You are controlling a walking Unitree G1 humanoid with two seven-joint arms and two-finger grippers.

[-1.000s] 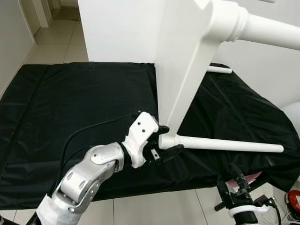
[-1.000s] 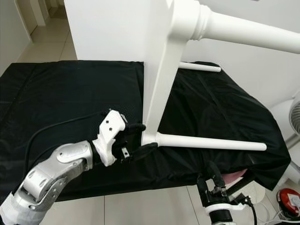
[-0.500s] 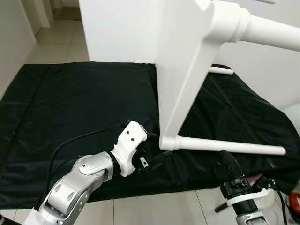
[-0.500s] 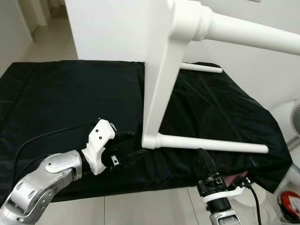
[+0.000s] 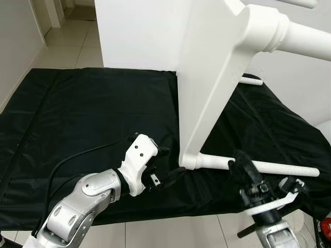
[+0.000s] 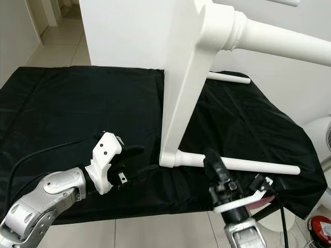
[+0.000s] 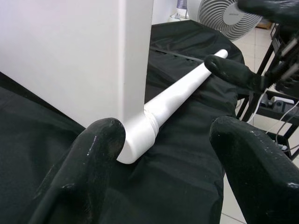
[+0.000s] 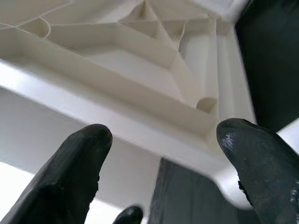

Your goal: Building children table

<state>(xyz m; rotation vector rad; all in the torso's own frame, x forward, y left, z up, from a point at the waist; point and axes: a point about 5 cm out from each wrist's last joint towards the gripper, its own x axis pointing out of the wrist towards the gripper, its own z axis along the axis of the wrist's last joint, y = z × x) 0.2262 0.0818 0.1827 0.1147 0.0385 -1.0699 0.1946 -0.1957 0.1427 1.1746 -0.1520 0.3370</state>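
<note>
White plastic children table (image 5: pixel 207 77) stands on its side on a black cloth sheet (image 5: pixel 83 113) that covers a work table (image 5: pixel 72 41). Its round white legs point toward the robot's right, and the lowest leg (image 5: pixel 269 166) lies just above the sheet. The left gripper (image 5: pixel 166 166) is just above the sheet just beside the table's lower corner, its two black fingers (image 7: pixel 96 154) spread apart and holding nothing. The right gripper (image 6: pixel 213 164) is raised at the lowest leg, near the middle of it, fingers also spread wide and not closed on it. A white fan (image 7: pixel 224 14) stands behind.
</note>
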